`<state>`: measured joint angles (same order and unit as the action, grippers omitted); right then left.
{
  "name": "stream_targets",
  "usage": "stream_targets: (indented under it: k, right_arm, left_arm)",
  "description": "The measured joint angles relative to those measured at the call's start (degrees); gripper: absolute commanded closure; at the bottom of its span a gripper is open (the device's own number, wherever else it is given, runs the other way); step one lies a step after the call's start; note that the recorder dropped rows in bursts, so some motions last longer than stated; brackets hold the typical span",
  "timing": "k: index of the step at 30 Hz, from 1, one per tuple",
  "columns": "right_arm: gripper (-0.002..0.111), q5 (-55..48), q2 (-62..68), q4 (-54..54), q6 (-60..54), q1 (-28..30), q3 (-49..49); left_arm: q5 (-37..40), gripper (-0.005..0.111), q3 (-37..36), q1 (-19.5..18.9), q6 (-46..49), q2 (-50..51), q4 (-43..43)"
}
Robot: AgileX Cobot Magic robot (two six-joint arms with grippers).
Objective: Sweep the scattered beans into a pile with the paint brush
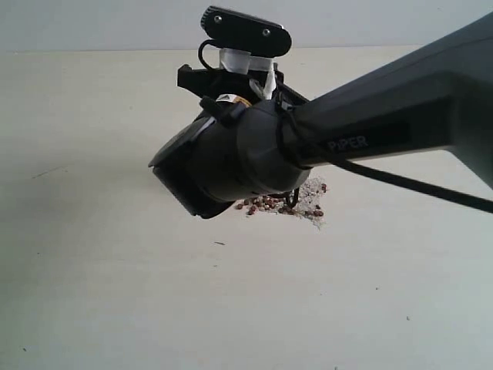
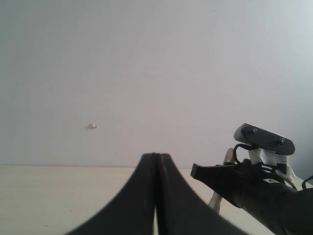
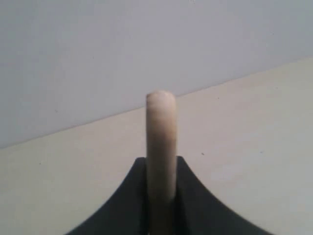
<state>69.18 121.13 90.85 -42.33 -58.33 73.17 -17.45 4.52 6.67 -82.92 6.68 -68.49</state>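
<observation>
— What does the exterior view give you?

— The right arm (image 1: 370, 116) reaches in from the right and fills the middle. Under it, on the cream table (image 1: 100, 277), the beans (image 1: 271, 203) lie in one small cluster, with pale crumbs (image 1: 312, 194) just beside them on the right. The arm hides part of the cluster.

— And the left wrist view?

— The left gripper (image 2: 156, 164) has its two black fingers pressed flat together with nothing between them. It faces a plain wall (image 2: 146, 73). Off to one side, the other arm's wrist shows with its camera (image 2: 264, 138).

— The right wrist view?

— The right gripper (image 3: 160, 166) is clamped on the paint brush (image 3: 160, 127). The pale, rounded handle stands up from between the fingers against table and wall. Ferrule and bristles are hidden from this view.
</observation>
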Motion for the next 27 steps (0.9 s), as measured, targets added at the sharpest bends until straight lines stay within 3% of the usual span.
stream_targets:
  k: [14, 20, 27]
  right_arm:
    - [0.108, 0.1, -1.3, -6.7, 3.4, -0.1, 0.1]
    - [0.108, 0.1, -6.5, -7.3, -1.8, -0.2, 0.0]
    - [0.108, 0.1, -17.7, -11.9, -9.7, -2.1, -10.3]
  left_arm:
    - [0.0, 0.107, 0.0, 0.0, 0.0, 0.0, 0.0]
    - [0.0, 0.107, 0.0, 0.0, 0.0, 0.0, 0.0]
    - [0.0, 0.107, 0.0, 0.0, 0.0, 0.0, 0.0]
